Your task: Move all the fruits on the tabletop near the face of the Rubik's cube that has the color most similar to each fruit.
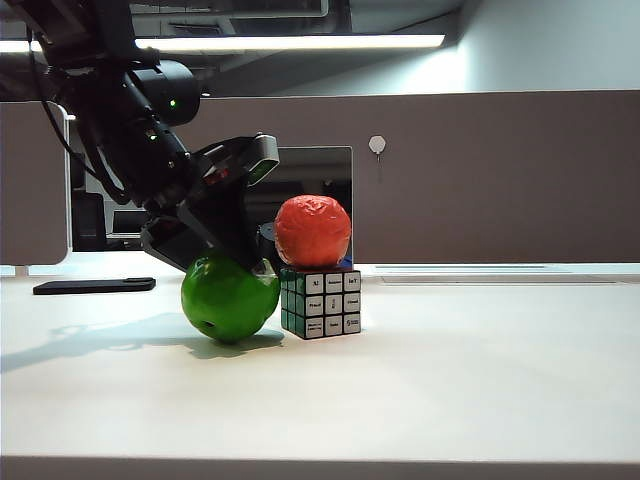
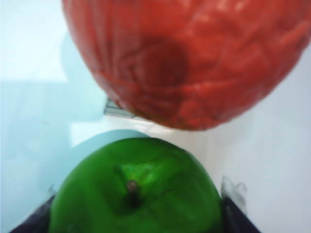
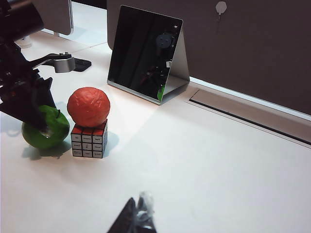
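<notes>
A glossy green apple (image 1: 228, 300) sits at tabletop level, right beside the left, green side of the Rubik's cube (image 1: 322, 303). My left gripper (image 2: 136, 213) comes down over the apple, a dark finger (image 2: 234, 208) pressed against each flank, so it is shut on the apple. The stem (image 2: 131, 185) faces the wrist camera. The wrinkled orange-red fruit (image 1: 313, 230) rests on top of the cube, over its red face (image 3: 89, 131). The white printed face points at the exterior camera. My right gripper (image 3: 141, 213) hovers shut and empty over the white tabletop (image 3: 204, 165), far from the cube.
A dark tilted screen on a stand (image 3: 146, 53) is behind the cube. A black phone (image 1: 95, 286) lies at the far left. A grey partition wall (image 1: 500, 170) and a cable groove (image 3: 243, 114) line the back of the desk.
</notes>
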